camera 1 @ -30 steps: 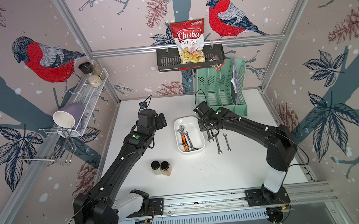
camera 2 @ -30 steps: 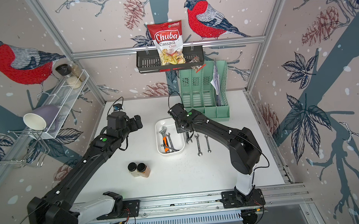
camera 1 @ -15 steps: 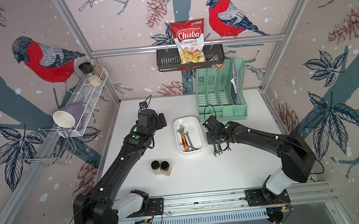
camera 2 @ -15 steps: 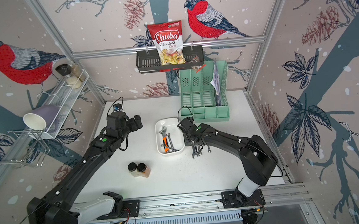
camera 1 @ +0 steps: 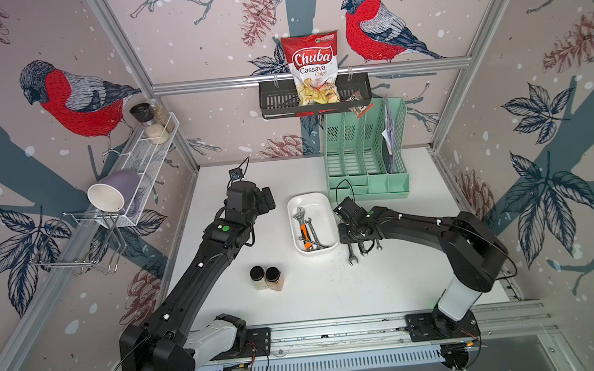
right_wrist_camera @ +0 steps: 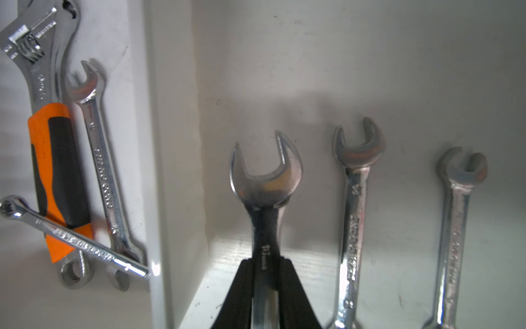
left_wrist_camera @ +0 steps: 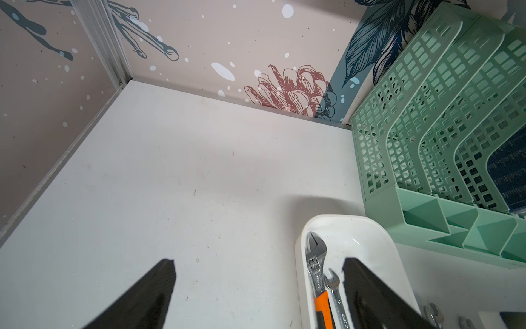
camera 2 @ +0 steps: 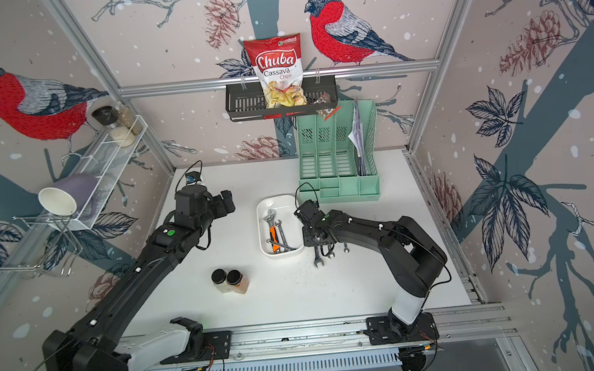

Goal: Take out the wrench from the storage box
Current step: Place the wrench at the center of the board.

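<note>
Since the left hand (camera 1: 267,204) hangs idle over bare surface (camera 1: 333,292) just beside the storage box (camera 1: 311,200), its fingers set wide apart and holding nothing, the work of this step falls to the other arm. Inside the box lie an orange-handled adjustable wrench (right_wrist_camera: 54,148), a slim spanner (right_wrist_camera: 99,159) alongside it and a small ring spanner (right_wrist_camera: 71,242) laid across both.

Just past the box's right wall, the wrench (right_wrist_camera: 266,176) is already outside, over the surface, with the right hand (right_wrist_camera: 267,265) clamped on its shank just behind the open jaw. Whether its far end touches the surface I cannot tell. Further right, a nearer spanner (right_wrist_camera: 354,199) and a farther spanner (right_wrist_camera: 455,216) lie side by side on the surface, heads pointing the same way.

The step in hand looks like the set-down. To do it well, I would keep the wrench parallel to that row and lower it into the gap between the box wall and the nearer spanner. The shank should lie flat before the fingers part. Then lift straight up, so the fingers neither drag the wrench nor nudge the box or the neighbouring spanner.
</note>
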Tool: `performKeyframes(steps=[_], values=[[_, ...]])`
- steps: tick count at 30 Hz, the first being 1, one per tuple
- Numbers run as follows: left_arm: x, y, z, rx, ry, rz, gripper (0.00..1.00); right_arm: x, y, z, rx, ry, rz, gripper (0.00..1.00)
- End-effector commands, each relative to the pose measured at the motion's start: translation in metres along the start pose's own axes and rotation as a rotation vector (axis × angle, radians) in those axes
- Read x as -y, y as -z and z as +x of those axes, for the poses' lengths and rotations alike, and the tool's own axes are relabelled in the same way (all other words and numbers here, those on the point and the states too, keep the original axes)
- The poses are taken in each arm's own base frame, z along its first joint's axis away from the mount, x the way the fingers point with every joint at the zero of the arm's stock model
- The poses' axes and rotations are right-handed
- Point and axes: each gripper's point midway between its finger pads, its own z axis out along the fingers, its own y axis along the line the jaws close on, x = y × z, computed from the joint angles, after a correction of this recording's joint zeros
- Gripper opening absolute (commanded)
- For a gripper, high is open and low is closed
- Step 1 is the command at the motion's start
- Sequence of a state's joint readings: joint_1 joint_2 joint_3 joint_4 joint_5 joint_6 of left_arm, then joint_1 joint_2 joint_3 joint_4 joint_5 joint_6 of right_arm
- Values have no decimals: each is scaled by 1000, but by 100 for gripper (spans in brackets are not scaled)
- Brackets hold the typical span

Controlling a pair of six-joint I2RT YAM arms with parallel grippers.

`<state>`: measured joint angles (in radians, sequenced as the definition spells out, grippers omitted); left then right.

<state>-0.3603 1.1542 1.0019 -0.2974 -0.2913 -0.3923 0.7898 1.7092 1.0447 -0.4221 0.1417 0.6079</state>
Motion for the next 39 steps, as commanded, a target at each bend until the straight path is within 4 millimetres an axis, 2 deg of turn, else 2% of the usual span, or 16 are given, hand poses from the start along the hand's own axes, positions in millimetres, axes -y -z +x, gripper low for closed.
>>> performKeyframes(steps=[1,9,30,39], values=[[0,1,-7,27,4,0,95,-5,-5,-5,14,-15,-29,9],[0,3,-8,30,3,1,95,2,-17,2,-15,-16,-15,9],[0,2,-7,30,3,-4,95,8,-24,5,-33,-25,-8,12],[0,3,-8,33,3,-3,95,7,-15,-2,-22,-21,-3,24]])
